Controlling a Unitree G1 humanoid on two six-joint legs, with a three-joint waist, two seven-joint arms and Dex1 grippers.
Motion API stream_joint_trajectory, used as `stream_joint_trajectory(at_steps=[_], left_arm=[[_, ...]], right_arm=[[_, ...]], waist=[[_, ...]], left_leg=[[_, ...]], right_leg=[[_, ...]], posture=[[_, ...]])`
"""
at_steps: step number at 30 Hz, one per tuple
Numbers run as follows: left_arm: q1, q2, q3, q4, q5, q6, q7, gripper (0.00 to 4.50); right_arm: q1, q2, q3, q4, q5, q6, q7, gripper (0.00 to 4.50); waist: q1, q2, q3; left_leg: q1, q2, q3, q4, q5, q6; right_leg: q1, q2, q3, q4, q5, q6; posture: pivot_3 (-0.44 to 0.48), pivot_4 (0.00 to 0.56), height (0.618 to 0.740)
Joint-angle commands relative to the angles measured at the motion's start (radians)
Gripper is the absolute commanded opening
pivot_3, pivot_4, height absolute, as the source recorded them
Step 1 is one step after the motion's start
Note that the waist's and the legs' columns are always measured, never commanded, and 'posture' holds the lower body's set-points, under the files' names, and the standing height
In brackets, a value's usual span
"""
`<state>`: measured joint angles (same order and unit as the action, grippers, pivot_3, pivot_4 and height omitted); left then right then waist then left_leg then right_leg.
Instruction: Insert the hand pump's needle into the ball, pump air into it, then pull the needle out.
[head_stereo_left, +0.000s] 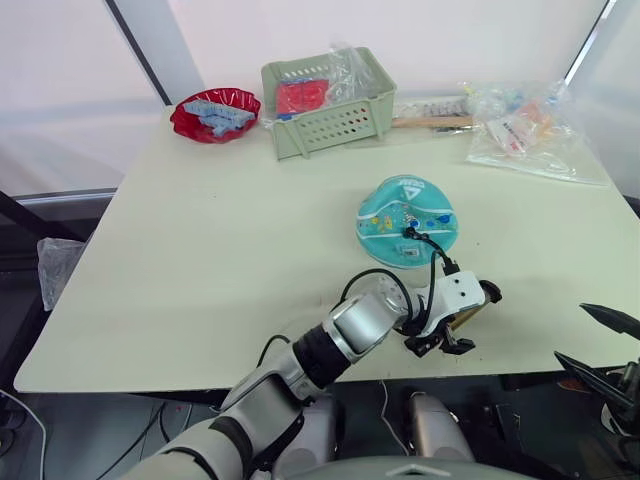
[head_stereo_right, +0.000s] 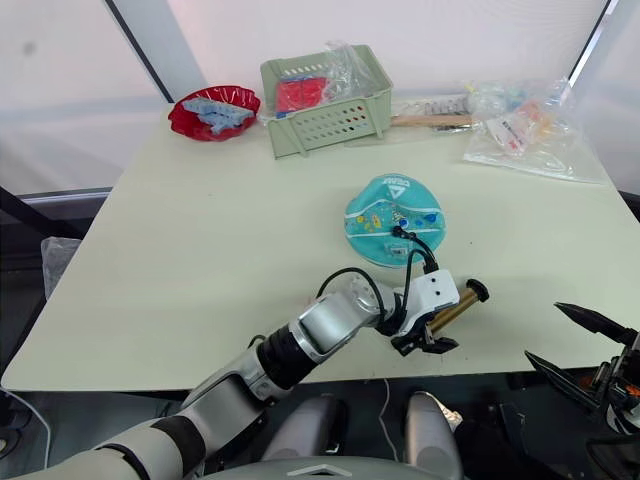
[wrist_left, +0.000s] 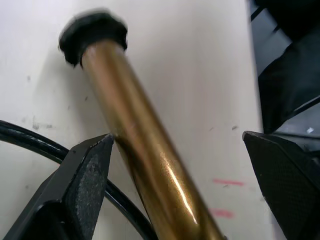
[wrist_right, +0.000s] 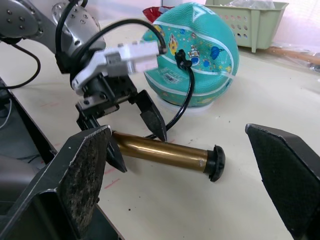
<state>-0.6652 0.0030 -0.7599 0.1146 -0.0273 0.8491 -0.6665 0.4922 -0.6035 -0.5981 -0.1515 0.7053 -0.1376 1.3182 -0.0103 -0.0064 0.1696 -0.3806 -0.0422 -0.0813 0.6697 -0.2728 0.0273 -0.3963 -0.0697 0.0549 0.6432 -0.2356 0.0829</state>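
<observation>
Bare cream desk (head_stereo_left: 220, 260) lies wide open to my left. The teal rubber ball (head_stereo_left: 405, 220) and its thin black hose (head_stereo_left: 432, 262) block my left hand (head_stereo_left: 440, 340) ahead.

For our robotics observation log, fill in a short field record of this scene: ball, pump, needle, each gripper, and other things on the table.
ball: teal rubber ball with cartoon prints, on the cream table
pump: bronze-gold metal hand pump, lying on the table
needle: black hose tip at the ball's surface; the pin itself cannot be made out
left gripper: open, fingers straddling the pump's cylinder
right gripper: open, off the table's near edge
other: green plastic basket, red bowl, clear plastic bags
</observation>
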Motion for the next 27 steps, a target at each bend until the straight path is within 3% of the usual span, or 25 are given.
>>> stream_joint_trajectory(at_steps=[1, 7, 10, 14, 16, 27], left_arm=[[-0.017, -0.021, -0.023, 0.029, 0.04, -0.009, 0.02, 4.4], [0.0, -0.022, -0.032, 0.06, 0.056, -0.025, 0.008, 4.4], [0.001, -0.024, -0.024, 0.071, 0.059, -0.026, 0.008, 3.56], [-0.004, -0.022, -0.016, 0.074, 0.064, -0.037, 0.004, 1.58], [-0.003, -0.016, -0.013, 0.069, 0.066, -0.044, -0.001, 1.04], [0.031, 0.07, 0.056, -0.071, 0.008, -0.174, -0.1, 1.04]], right_arm=[[0.007, 0.004, -0.027, -0.021, 0.003, -0.024, -0.007, 4.5], [0.022, 0.009, -0.031, -0.027, 0.006, -0.032, -0.009, 4.5], [0.024, 0.01, -0.029, -0.026, 0.007, -0.036, -0.013, 4.5], [0.01, 0.011, -0.017, -0.021, 0.004, -0.038, -0.022, 4.5], [0.005, 0.013, -0.013, -0.022, 0.003, -0.036, -0.026, 4.5], [0.01, 0.084, 0.021, -0.15, 0.065, 0.118, -0.212, 4.5]], waist=[[0.0, 0.0, 0.0], [0.0, 0.0, 0.0], [0.0, 0.0, 0.0], [0.0, 0.0, 0.0], [-0.001, 0.0, 0.0], [0.003, 0.004, -0.002]], left_leg=[[0.0, 0.0, 0.0, 0.0, 0.0, 0.0], [0.0, 0.0, 0.0, 0.0, 0.0, 0.0], [0.0, 0.0, 0.0, 0.0, 0.0, 0.0], [0.0, 0.0, 0.0, 0.0, 0.0, 0.0], [0.0, 0.0, 0.0, 0.0, 0.0, 0.0], [0.0, 0.001, -0.001, 0.0, 0.0, 0.0]], right_leg=[[0.0, 0.0, 0.0, 0.0, 0.0, 0.0], [0.0, 0.0, 0.0, 0.0, 0.0, 0.0], [0.0, 0.0, 0.0, 0.0, 0.0, 0.0], [0.0, 0.0, 0.0, 0.0, 0.0, 0.0], [0.0, 0.0, 0.0, 0.0, 0.0, 0.001], [0.0, 0.0, -0.001, 0.0, 0.001, -0.001]], posture=[[0.0, 0.15, 0.737], [0.0, 0.15, 0.737], [0.0, 0.15, 0.737], [0.0, 0.15, 0.737], [0.0, 0.15, 0.737], [0.0, 0.15, 0.737]])
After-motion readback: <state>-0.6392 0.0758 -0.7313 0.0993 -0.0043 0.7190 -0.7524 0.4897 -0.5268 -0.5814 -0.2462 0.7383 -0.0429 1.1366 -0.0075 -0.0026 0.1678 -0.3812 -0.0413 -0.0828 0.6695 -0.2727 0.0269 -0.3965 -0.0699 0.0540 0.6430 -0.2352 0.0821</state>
